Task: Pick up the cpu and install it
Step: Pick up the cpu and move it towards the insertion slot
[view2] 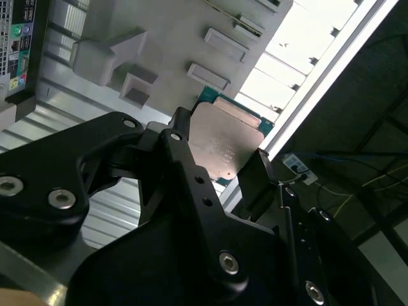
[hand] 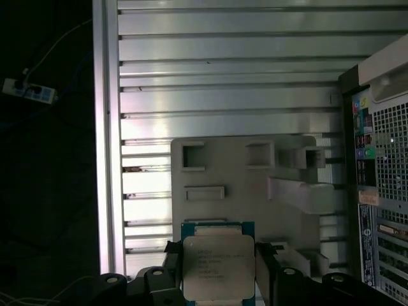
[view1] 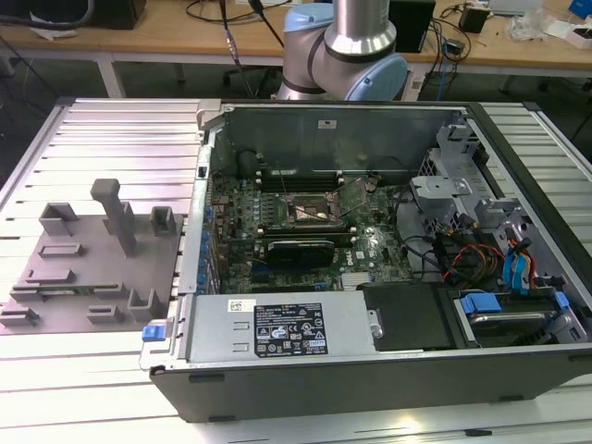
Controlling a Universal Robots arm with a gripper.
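The gripper [hand: 218, 255] is closed on the cpu [hand: 213, 271]. In both wrist views its black fingers [hand: 264, 258] press on two opposite edges of the chip, one on each side. The cpu [view2: 226, 140] is held flat with its silvery lid toward the cameras and its green rim showing past the lid. Gripping by the edges keeps the fingers off the underside, and the level hold suits a part that must go down square.

In both wrist views the chip looks large against the grey fixture [hand: 242, 185] beyond it, so I judge it lifted clear of the fixture, hanging above its near end. The ribbed metal surface [hand: 223, 64] shows around the fixture.

In the exterior view the fixture [view1: 83, 268] sits on the surface [view1: 120, 129] at the exterior view's left, in the lower half of the frame, just beside the open case [view1: 324, 116]. That puts the pickup spot close to the board. The socket [view1: 310, 208] lies near the frame's centre, dark in the middle, with no chip seated that I can make out. The arm [view1: 356, 46] stands at top centre behind the case.
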